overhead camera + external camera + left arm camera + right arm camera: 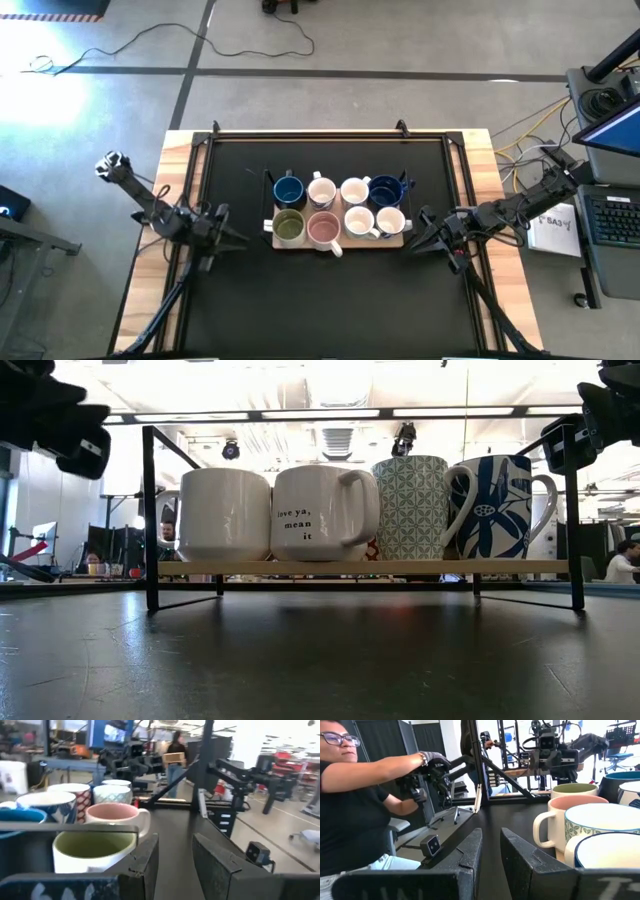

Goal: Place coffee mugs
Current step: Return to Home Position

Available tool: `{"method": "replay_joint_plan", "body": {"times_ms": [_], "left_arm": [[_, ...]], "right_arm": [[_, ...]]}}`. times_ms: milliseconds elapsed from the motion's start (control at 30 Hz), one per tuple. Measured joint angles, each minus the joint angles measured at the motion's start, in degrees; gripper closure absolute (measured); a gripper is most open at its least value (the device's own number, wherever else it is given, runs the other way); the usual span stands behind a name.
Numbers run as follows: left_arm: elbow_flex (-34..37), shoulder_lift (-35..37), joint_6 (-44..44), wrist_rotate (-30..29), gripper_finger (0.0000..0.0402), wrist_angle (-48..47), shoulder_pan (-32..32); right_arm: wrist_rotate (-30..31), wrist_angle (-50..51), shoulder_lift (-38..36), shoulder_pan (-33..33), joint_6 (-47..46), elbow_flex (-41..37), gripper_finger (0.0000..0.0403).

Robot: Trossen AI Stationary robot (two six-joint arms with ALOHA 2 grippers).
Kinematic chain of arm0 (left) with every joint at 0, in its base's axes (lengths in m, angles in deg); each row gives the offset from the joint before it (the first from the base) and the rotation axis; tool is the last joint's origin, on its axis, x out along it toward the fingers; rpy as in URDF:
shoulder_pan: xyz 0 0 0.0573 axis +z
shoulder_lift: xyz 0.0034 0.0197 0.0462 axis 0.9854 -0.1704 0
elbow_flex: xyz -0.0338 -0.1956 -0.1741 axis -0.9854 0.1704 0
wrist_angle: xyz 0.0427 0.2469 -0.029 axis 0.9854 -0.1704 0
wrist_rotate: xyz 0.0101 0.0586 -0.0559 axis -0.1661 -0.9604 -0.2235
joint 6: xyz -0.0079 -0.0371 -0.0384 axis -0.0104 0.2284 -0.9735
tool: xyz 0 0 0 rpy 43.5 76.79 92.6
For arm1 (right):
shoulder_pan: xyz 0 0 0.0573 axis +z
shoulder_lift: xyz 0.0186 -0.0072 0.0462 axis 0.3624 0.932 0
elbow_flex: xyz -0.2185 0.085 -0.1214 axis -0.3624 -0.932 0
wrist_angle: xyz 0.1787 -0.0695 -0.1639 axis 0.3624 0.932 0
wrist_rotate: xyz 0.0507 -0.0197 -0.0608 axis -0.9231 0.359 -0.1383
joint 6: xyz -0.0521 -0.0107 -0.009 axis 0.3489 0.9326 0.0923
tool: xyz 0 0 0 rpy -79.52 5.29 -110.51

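Eight mugs stand upright in two rows on a light wooden board (402, 242). The far row holds a blue mug (288, 190), two white ones (322, 190) and a dark blue one (386, 190). The near row holds an olive-lined mug (289, 227), a pink-lined one (323, 230) and two white-lined ones (390, 221). In the low view the board (350, 567) rests on a black wire rack. My left gripper (226, 236) (175, 865) hovers open to the left of the olive mug (92, 851). My right gripper (420, 236) (492, 860) hovers open to the right of the blue-rimmed mug (610, 852).
The black rack's posts (150, 510) stand around the board, which sits above the dark mat (330, 310). A tall black frame (330, 135) borders the mat. A person (355, 805) sits beyond the table's near side. A laptop and cables (610, 130) lie to the right.
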Motion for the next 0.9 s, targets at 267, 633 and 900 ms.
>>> {"method": "replay_joint_plan", "body": {"times_ms": [267, 633, 900], "left_arm": [[0.02, 9.56, 12.32, 7.84, 0.0301, -3.28, 1.29], [0.04, 13.92, 23.44, -1.69, 0.0301, -8.99, 4.60], [0.07, 13.92, 28.49, 1.84, 0.0301, -7.76, 19.48]], "right_arm": [[0.00, 0.00, 0.00, 0.00, 0.00, 0.00, 0.0344], [0.04, 0.17, 0.00, 0.00, 0.01, -0.02, 0.0344], [0.03, 0.20, 0.00, -0.02, 0.02, 0.00, 0.0344]]}}
